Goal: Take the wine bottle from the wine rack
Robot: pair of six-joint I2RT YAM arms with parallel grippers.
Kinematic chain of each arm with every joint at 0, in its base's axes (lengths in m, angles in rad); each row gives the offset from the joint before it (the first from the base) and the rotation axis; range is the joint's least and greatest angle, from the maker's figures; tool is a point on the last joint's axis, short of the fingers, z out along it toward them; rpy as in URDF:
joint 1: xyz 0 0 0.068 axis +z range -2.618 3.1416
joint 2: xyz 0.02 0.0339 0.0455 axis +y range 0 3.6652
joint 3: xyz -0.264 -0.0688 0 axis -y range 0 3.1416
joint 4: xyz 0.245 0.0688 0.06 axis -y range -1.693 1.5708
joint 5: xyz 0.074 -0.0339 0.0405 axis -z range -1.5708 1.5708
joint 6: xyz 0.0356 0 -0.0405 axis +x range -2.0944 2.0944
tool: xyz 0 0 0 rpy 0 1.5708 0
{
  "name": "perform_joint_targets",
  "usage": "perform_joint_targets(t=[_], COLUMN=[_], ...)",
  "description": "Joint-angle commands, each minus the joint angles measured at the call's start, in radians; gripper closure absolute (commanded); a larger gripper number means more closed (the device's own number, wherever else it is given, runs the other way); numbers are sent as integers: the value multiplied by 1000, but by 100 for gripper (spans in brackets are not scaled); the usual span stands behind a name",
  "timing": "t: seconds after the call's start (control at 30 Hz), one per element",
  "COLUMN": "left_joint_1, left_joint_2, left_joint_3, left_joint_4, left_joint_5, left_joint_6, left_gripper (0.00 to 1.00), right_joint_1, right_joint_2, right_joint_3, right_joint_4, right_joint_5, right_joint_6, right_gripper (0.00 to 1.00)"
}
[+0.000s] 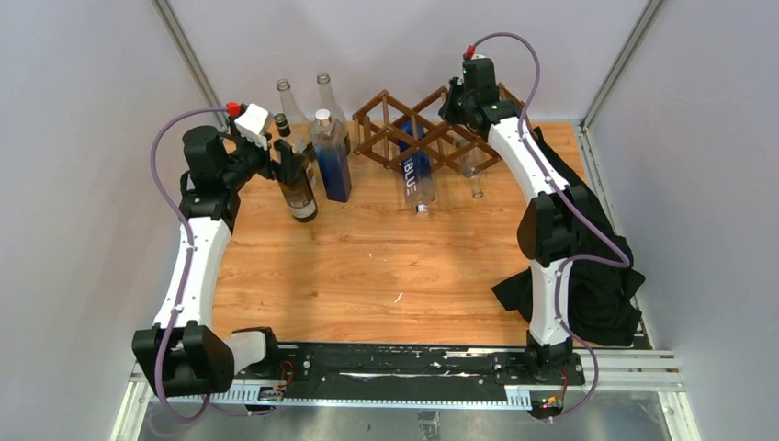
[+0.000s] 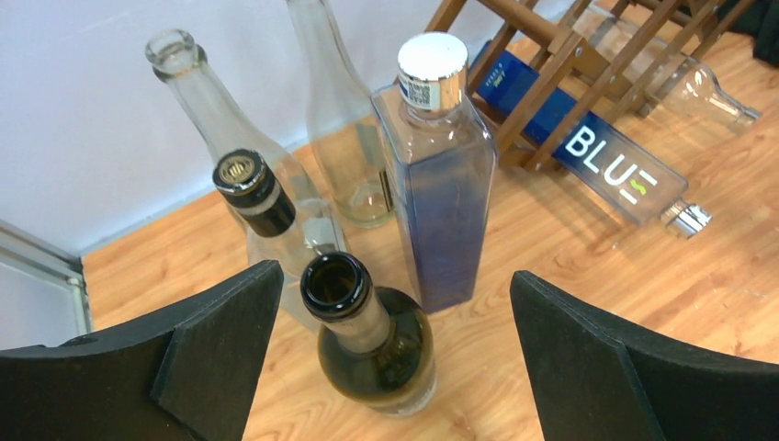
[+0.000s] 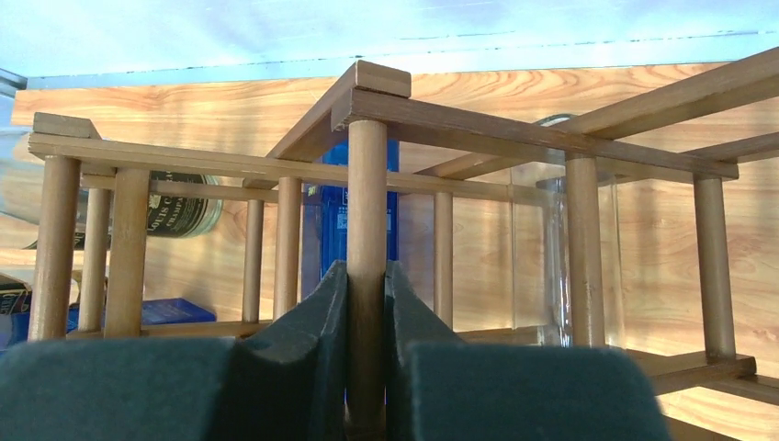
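Filling most of my overhead view, the pale wood-grain tabletop (image 1: 367,266) is carrying everything. At its far edge the brown wooden lattice wine rack (image 1: 404,124) is standing. It is built of round dowels and square bars, with its diamond cells in a row. A crumpled black cloth (image 1: 597,276) is lying along the right edge beside the right arm.

Inside the rack, a flat-sided blue glass bottle with white lettering (image 1: 416,175) is lying in one cell, its silver-capped neck pointing out over the table toward me. A clear glass bottle (image 1: 473,170) is lying in the next cell to its right.

Left of the rack I am seeing upright bottles, among them a tall square blue-tinted bottle with a silver cap (image 2: 445,202) and a round, open-mouthed dark green glass wine bottle (image 2: 372,349).

My left gripper (image 2: 395,289) is standing spread wide, its matte black fingers (image 2: 220,340) flanking that dark bottle with gaps on both sides. My right gripper (image 3: 367,303) is squeezing tight on one round dowel of the rack.
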Motion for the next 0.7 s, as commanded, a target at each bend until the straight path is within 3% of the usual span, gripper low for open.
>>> perform_joint_targets(t=[0.0, 0.1, 0.33, 0.47, 0.53, 0.67], left_joint_1=[0, 1, 1, 1, 0, 1], left_joint_2=[-26, -35, -52, -67, -75, -78], left_joint_3=[16, 22, 23, 21, 21, 33], left_joint_4=[-88, -93, -91, -104, -113, -145], left_joint_5=[20, 25, 32, 39, 41, 40], left_joint_6=[36, 30, 13, 12, 18, 37], left_gripper=[0, 0, 0, 0, 0, 0], right_joint_1=[-52, -67, -88, -106, -119, -122], right_joint_2=[-38, -90, -238, -261, -272, -308], right_joint_3=[-52, -112, -321, -354, -364, -375], right_joint_4=[-35, -17, 69, 82, 83, 73], right_joint_5=[62, 95, 227, 234, 210, 202], right_joint_6=[41, 48, 93, 99, 110, 87], right_gripper=[93, 100, 100, 98, 80, 28])
